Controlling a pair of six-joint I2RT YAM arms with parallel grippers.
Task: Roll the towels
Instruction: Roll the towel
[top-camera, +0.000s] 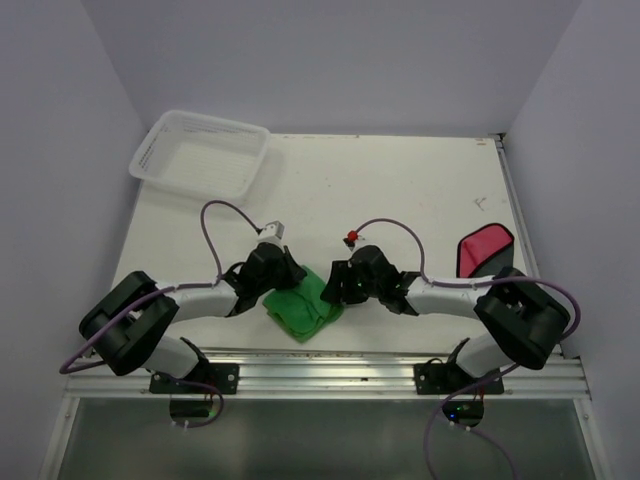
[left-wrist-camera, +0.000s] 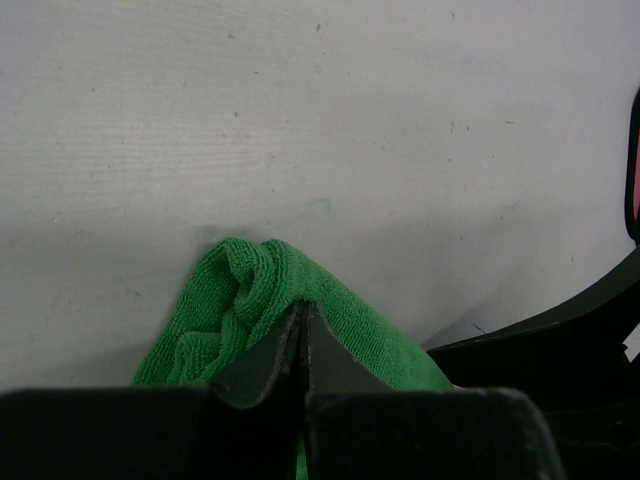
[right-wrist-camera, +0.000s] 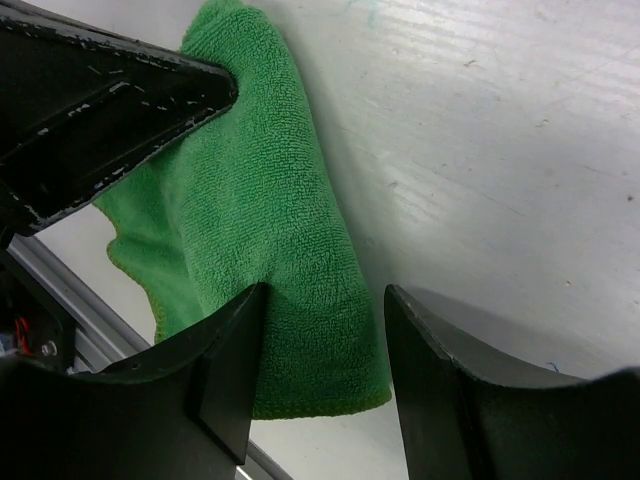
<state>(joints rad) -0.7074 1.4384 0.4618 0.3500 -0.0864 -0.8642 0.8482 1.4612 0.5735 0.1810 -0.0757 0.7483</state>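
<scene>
Near centre: bright green looped-pile cloth towel (top-camera: 303, 308), uniform in colour. Right: red rectangular cloth towel (top-camera: 484, 245), dark grey near edge. Far left: white plastic mesh basket (top-camera: 200, 155), fine grid pattern. Beneath: off-white flat tabletop (top-camera: 400, 180), faintly speckled.

This is a robotics lab test cell. A white table (top-camera: 400, 180) is boxed in by plain pale walls (top-camera: 330, 60). An aluminium rail (top-camera: 330, 365) along its near edge carries the bolted left arm (top-camera: 190, 300) and right arm (top-camera: 450, 295), and purple cables (top-camera: 215, 215) loop loosely over them.
</scene>
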